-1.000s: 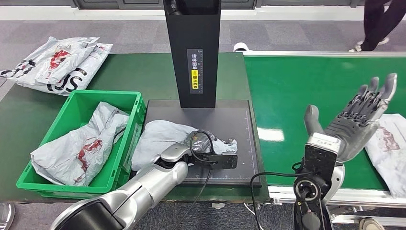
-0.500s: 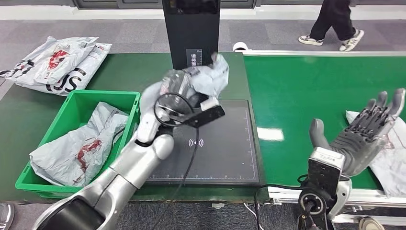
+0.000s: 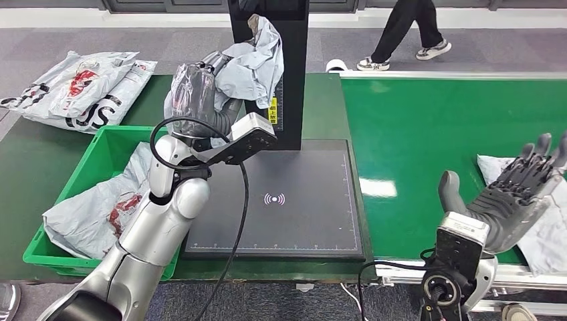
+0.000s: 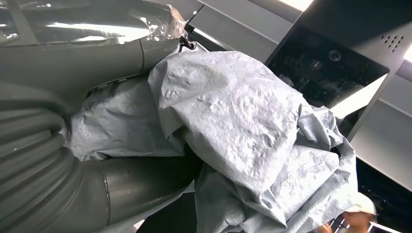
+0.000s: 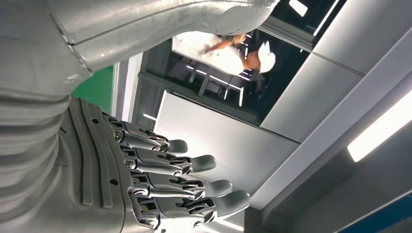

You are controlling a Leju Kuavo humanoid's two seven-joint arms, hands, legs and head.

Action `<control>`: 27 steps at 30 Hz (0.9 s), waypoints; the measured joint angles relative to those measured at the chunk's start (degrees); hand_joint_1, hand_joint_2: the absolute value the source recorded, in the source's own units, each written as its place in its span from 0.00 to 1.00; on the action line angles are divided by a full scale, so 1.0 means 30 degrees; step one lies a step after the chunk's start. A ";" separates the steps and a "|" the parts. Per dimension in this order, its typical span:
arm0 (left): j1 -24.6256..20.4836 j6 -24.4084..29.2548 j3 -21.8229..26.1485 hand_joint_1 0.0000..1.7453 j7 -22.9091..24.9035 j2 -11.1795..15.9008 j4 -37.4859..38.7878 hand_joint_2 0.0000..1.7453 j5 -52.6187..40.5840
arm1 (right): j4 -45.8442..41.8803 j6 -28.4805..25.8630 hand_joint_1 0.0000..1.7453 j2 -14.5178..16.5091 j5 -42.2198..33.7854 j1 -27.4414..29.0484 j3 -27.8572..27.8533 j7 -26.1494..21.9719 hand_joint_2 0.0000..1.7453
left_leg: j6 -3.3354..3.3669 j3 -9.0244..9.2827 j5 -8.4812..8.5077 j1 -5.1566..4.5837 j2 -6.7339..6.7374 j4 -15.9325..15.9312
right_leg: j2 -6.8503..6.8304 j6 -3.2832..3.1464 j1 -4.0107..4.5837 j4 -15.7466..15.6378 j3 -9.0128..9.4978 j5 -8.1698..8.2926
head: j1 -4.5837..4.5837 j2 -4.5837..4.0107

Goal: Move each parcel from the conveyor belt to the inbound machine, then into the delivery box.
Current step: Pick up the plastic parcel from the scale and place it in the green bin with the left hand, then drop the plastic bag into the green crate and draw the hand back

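Note:
My left hand (image 3: 200,90) is raised high and grips a crumpled grey parcel (image 3: 253,57), which hangs in front of the black column of the inbound machine (image 3: 287,100). In the left wrist view the grey parcel (image 4: 252,141) bulges out of the hand (image 4: 73,126). The machine's dark scan plate (image 3: 294,200) lies bare below. My right hand (image 3: 511,194) hovers open, palm up, over the green conveyor belt (image 3: 428,127); its fingers (image 5: 165,179) are spread. Another parcel (image 3: 545,221) lies on the belt beside that hand. The green delivery box (image 3: 100,144) holds parcels.
Several white and red parcels (image 3: 80,87) lie on the dark green table at the far left. A person (image 3: 408,30) walks on the floor behind the belt. A black cable (image 3: 237,214) hangs from my left wrist over the scan plate.
My left hand has lifted the grey parcel off the scan plate, up and toward the left in front of the column. My right hand has sunk a little to the right. The person walked left.

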 joint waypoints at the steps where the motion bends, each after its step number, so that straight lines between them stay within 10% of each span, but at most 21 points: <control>1: 0.0018 0.0000 0.0002 1.00 0.0000 0.0013 -0.0067 1.00 0.0000 | 0.0000 0.0000 0.00 0.0000 0.0004 0.0000 -0.0004 0.0000 1.00 | 0.0000 0.0000 0.0000 0.0000 0.0000 0.0000 | 0.0000 0.0000 0.0000 0.0000 -0.0001 0.0000 | 0.0000 0.0000; 27: 0.0134 0.0000 0.0002 1.00 0.0000 0.0126 -0.0368 1.00 0.0000 | 0.0000 0.0000 0.00 0.0000 0.0016 0.0000 -0.0016 0.0000 1.00 | -0.0001 0.0000 -0.0001 0.0002 0.0000 -0.0001 | 0.0001 -0.0001 0.0003 0.0000 -0.0003 -0.0001 | 0.0000 0.0000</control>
